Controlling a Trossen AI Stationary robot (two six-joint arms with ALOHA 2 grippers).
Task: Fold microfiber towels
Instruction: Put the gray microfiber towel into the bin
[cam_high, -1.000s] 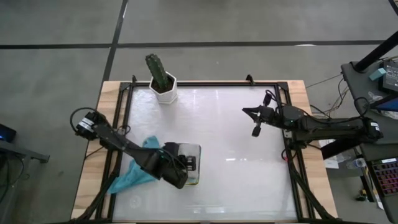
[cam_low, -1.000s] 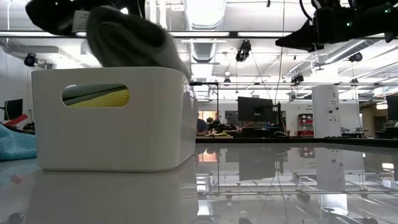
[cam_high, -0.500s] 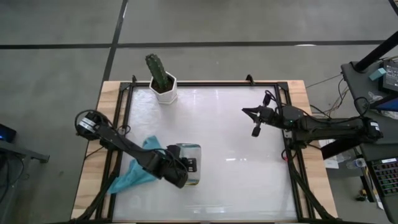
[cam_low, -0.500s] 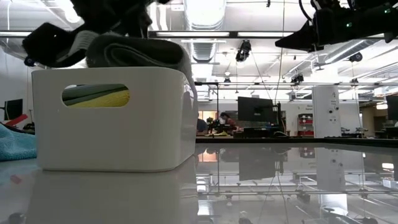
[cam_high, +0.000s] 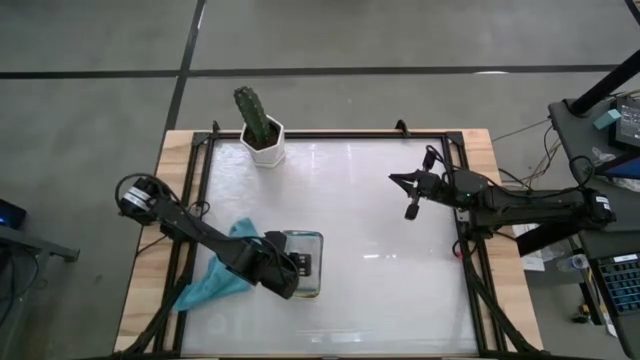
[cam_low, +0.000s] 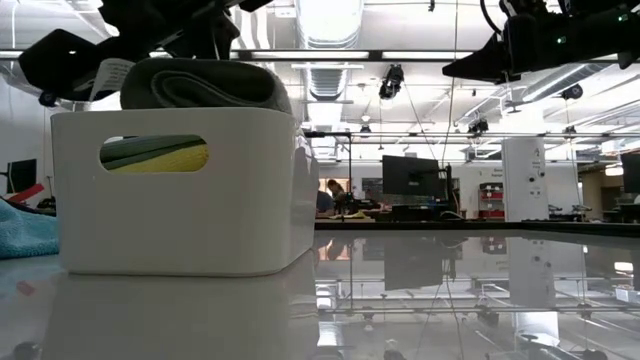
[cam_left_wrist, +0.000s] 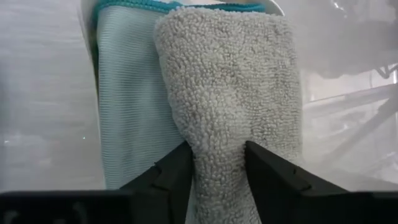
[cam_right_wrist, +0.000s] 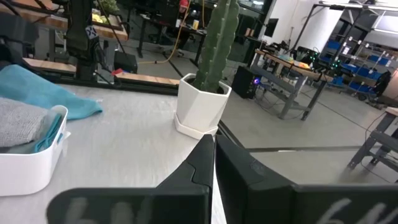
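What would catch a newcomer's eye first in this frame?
The left gripper is opening around a folded grey towel, releasing it into the white tray near the table's front left, beside a light blue towel already in it. A teal towel lies loose on the table just left of the tray. The right gripper hangs shut over the right side, and a potted cactus stands at the back edge.

Grey towel (cam_left_wrist: 233, 99): looped terry texture, plain. Light blue towel (cam_left_wrist: 134, 112) beside it: fine ribbed weave, teal edging. Yellow towel (cam_low: 175, 157) shows through the handle slot of the white tray (cam_low: 180, 220), greenish layer above. Loose teal towel (cam_high: 215, 280) left of tray. Green cactus (cam_right_wrist: 216, 40), white pot (cam_right_wrist: 200, 104). Both arms dark.
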